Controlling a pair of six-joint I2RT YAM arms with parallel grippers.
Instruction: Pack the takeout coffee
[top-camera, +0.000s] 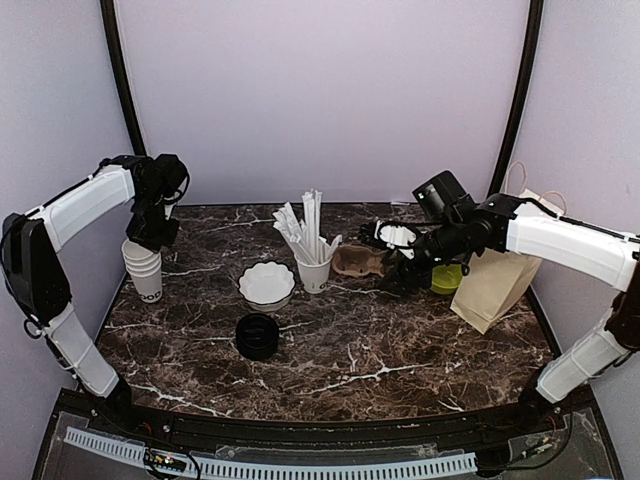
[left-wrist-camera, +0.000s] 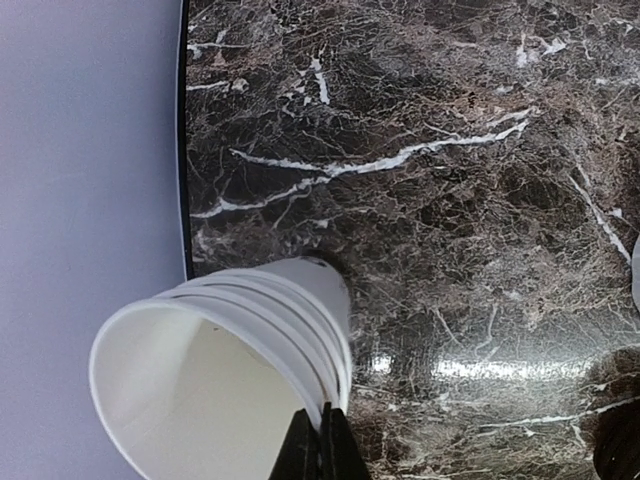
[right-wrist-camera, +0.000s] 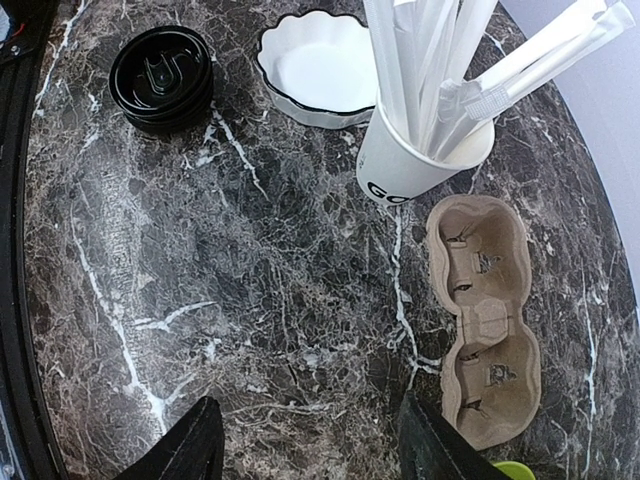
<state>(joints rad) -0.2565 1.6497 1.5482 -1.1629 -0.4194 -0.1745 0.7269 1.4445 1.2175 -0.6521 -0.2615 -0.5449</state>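
Observation:
A stack of white paper cups (top-camera: 146, 268) with black lettering stands at the table's left edge, with no lids on. It also shows in the left wrist view (left-wrist-camera: 250, 340), open tops towards the camera. My left gripper (top-camera: 155, 238) sits over the stack, its fingers (left-wrist-camera: 322, 440) pinched on the rim of the top cup. A stack of black lids (top-camera: 258, 336) lies apart at centre front and shows in the right wrist view (right-wrist-camera: 160, 75). My right gripper (top-camera: 405, 270) hangs open and empty (right-wrist-camera: 312, 450) over bare marble, beside a brown pulp cup carrier (right-wrist-camera: 485, 320).
A white scalloped bowl (top-camera: 267, 283) and a small cup of wrapped straws (top-camera: 314, 272) stand mid-table. The carrier (top-camera: 355, 260) lies right of them. A brown paper bag (top-camera: 495, 285) stands at the right edge, with a green object (top-camera: 447, 278) beside it.

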